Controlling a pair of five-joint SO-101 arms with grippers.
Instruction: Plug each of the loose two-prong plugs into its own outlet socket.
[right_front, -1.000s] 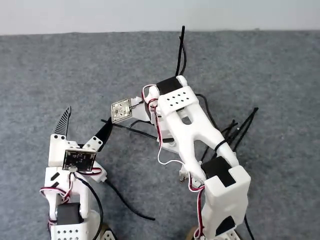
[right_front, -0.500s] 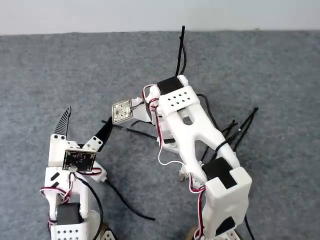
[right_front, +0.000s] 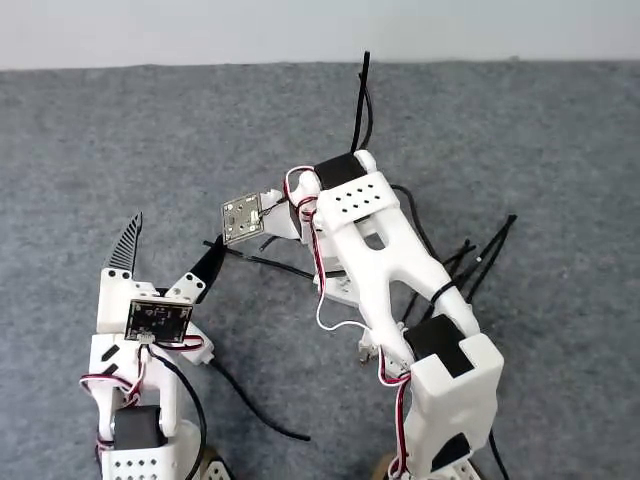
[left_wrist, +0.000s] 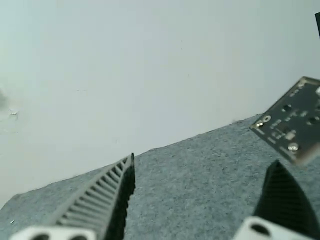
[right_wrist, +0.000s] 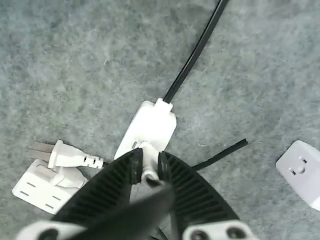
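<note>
The left gripper (right_front: 168, 252) is spread wide at 8 o'clock on the grey table (right_front: 520, 130). The right gripper (right_wrist: 148, 156) pinches a white plug (right_wrist: 149, 175), right up against a white socket (right_wrist: 150, 122) with a black cord (right_wrist: 195, 55). A loose plug (right_wrist: 67, 155) lies near it, just beside 1 more socket (right_wrist: 40, 187).

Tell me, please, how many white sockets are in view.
3: a corded socket at the right tool; a socket beside the loose plug; a third socket farther off. Others may be hidden.
</note>
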